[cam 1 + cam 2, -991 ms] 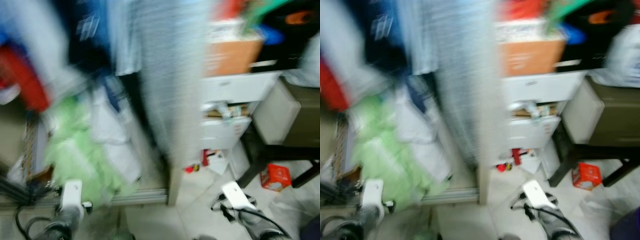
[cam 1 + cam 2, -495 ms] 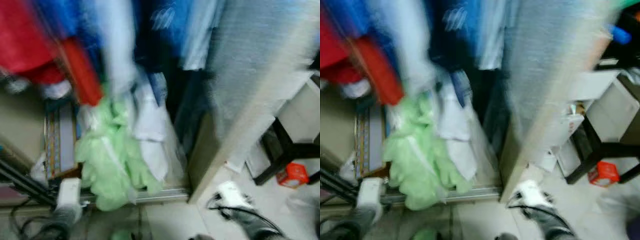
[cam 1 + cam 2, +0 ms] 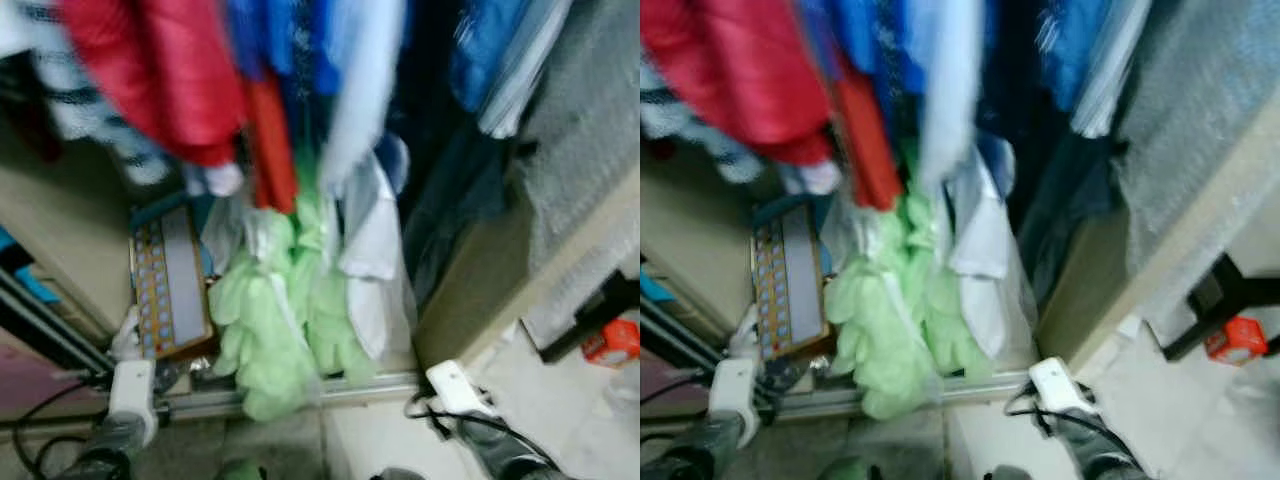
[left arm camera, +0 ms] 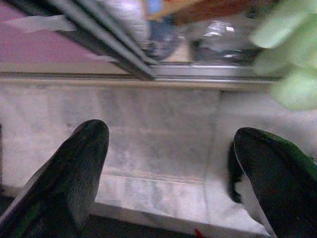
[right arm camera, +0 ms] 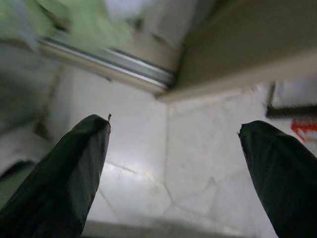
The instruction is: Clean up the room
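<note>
Both jaws spread wide, nothing between them. Left gripper [image 4: 171, 173] hangs low over pale floor tile just short of the metal sliding-door track [image 4: 198, 74]. Right gripper [image 5: 173, 173] is likewise low over white tile [image 5: 163, 148], near the corner where the track meets the beige wardrobe side panel [image 5: 247, 44]. Neither touches anything.

Head views are motion-blurred, so detail is limited. Nearest the arms: the track [image 3: 290, 395] along the wardrobe threshold. Just behind it, a light green garment [image 3: 275, 330] slumps down to the wardrobe floor, bulging over the track, with a white garment [image 3: 370, 260] touching its right side. Left of those, a flat patterned board [image 3: 170, 280] leans in the wardrobe bottom. Above and behind: hanging clothes, red [image 3: 160, 70], blue [image 3: 290, 50], pale blue. Off to the right, a small red box [image 3: 612, 340] sits on the floor beside a dark furniture leg.

Progress, judging from this: early or between items. Nothing in hand, green and white pieces uncollected at the threshold, red box loose on the floor. The green heap looks the closest candidate, roughly between the two grippers and slightly ahead. Soft cloth, likely to drag its neighbour along when lifted.
</note>
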### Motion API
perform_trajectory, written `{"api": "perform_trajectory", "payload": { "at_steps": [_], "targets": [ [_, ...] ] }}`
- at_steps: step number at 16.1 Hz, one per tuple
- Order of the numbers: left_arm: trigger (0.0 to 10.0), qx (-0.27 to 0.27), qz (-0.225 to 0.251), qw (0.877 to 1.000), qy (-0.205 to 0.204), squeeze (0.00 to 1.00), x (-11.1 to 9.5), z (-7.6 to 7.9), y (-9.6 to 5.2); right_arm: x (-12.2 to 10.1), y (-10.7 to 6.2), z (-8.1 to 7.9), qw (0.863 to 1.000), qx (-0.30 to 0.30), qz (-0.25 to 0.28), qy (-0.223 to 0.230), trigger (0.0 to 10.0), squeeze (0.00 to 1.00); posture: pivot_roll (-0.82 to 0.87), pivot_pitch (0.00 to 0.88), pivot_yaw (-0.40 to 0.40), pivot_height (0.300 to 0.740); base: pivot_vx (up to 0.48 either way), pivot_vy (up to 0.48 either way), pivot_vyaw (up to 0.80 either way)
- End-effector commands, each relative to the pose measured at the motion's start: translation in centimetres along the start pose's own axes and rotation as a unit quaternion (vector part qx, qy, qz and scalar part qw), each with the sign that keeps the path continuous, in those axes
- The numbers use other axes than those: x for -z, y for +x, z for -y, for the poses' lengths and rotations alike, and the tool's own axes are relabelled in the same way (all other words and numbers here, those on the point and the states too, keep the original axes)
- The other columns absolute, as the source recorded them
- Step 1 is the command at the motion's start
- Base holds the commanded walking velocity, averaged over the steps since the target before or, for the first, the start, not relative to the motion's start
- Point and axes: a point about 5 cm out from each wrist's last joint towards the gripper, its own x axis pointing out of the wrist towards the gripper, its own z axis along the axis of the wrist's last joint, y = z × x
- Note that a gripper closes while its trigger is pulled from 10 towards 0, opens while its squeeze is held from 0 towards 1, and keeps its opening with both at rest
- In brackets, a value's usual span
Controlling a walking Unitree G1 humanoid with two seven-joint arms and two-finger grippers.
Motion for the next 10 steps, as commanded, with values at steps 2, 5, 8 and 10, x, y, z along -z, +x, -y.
{"api": "perform_trajectory", "payload": {
  "at_steps": [2, 5, 8, 10],
  "targets": [
    [10.0, 0.007, 0.015, 1.0, -0.014, 0.0, -0.3, 0.6, 0.0, -0.1, -0.1, 1.4, 0.999, 0.032, 0.018, 0.011, 10.0, 0.0, -0.01, 0.0, 0.009, 0.74, 0.0, 0.0, 0.0],
    [10.0, 0.007, 0.043, 0.999, -0.027, 0.0, -0.8, 0.7, 0.0, -2.7, 0.0, 4.3, 0.991, 0.106, 0.063, 0.044, 10.0, 0.0, 0.0, 0.0, 0.003, 0.74, 0.0, 0.0, 0.0],
    [10.0, 0.038, 0.173, 0.983, -0.052, 0.0, -8.7, -1.3, -0.7, -9.1, -0.3, 7.8, 0.969, 0.144, 0.177, 0.098, 10.0, 0.0, 0.0, 0.0, 0.005, 0.74, 0.0, 0.0, 0.0],
    [10.0, 0.099, 0.231, 0.965, -0.075, 0.0, -11.0, -0.4, -1.4, -13.4, -1.0, 8.5, 0.953, 0.15, 0.247, 0.093, 10.0, 0.0, 0.0, 0.0, 0.005, 0.74, 0.0, 0.0, 0.0]
  ]
}}
